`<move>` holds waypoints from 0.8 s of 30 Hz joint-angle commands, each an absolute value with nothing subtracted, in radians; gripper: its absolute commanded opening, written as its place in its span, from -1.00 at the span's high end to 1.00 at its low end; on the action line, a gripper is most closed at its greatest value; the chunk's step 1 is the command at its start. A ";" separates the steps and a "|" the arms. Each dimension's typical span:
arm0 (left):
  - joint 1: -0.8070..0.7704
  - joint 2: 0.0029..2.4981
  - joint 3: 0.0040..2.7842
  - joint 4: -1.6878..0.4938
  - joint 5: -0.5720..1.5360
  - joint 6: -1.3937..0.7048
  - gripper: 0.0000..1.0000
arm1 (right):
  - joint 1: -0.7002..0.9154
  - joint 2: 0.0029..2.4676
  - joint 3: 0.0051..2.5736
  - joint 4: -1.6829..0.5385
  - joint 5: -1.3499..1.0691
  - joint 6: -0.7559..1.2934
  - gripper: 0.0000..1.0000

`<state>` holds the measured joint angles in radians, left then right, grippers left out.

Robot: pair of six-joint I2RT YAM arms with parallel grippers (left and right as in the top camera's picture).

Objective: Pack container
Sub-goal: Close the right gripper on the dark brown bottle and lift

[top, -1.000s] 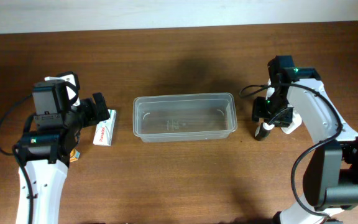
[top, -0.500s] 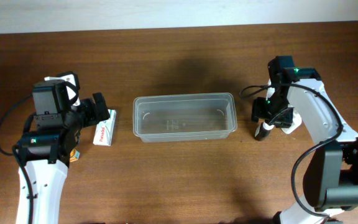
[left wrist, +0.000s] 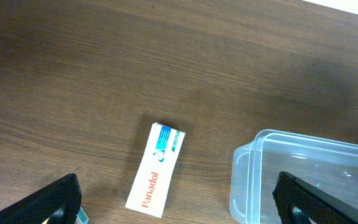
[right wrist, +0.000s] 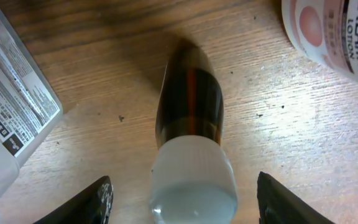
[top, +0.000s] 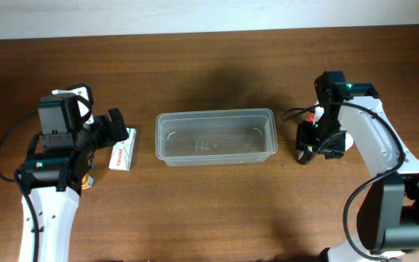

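The clear plastic container (top: 216,136) sits in the middle of the table, nothing in it; its left end shows in the left wrist view (left wrist: 303,174). A white Panadol box (top: 121,155) lies left of it, also in the left wrist view (left wrist: 156,169). My left gripper (left wrist: 176,205) is open above the box. A small dark bottle with a white cap (right wrist: 190,137) lies right of the container (top: 306,154). My right gripper (right wrist: 185,199) is open, a finger on either side of the cap without touching it.
A white calamine lotion bottle (right wrist: 334,31) lies close to the dark bottle. The container's right end shows at the left edge of the right wrist view. A small item (top: 87,183) lies under my left arm.
My right gripper has come down and shifted slightly toward the front over the dark bottle. The left arm, box and container have not moved.
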<state>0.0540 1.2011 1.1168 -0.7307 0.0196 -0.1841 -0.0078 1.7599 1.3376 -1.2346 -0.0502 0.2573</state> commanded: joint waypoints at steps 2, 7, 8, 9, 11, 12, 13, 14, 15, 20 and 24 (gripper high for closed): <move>0.060 1.212 1.136 -0.731 0.030 -0.186 -0.99 | -0.012 1.736 1.320 -1.230 -0.059 0.275 -0.33; 0.060 1.212 1.136 -0.731 0.030 -0.186 -0.99 | -0.012 1.736 1.308 -1.209 -0.060 0.276 -0.25; 0.060 1.212 1.136 -0.731 0.030 -0.186 -0.99 | -0.009 1.736 1.291 -1.195 -0.060 0.276 -0.22; 0.060 1.212 1.136 -0.731 0.030 -0.186 -0.99 | -0.006 1.736 1.283 -1.189 -0.060 0.279 -0.21; 0.060 1.212 1.136 -0.732 0.030 -0.186 -0.99 | 0.001 1.736 1.253 -1.171 -0.060 0.290 -0.21; 0.060 1.212 1.136 -0.732 0.030 -0.186 -0.99 | 0.007 1.736 1.241 -1.161 -0.064 0.290 -0.20; 0.060 1.212 1.136 -0.732 0.030 -0.186 -0.99 | 0.014 1.736 1.228 -1.147 -0.065 0.290 -0.18; 0.060 1.212 1.136 -0.732 0.030 -0.186 -0.99 | 0.018 1.736 1.221 -1.137 -0.064 0.290 -0.16; 0.060 1.212 1.136 -0.732 0.030 -0.186 -0.99 | 0.021 1.736 1.216 -1.127 -0.064 0.290 -0.13; 0.060 1.212 1.136 -0.731 0.030 -0.186 -0.99 | 0.026 1.736 1.216 -1.102 -0.063 0.290 -0.11; 0.060 1.212 1.136 -0.731 0.030 -0.186 -0.99 | 0.026 1.736 1.216 -1.084 -0.021 0.290 -0.12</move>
<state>0.0540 1.2049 1.1168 -0.7307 0.0196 -0.1841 0.0208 1.7378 1.2190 -1.0904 -0.0494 0.2840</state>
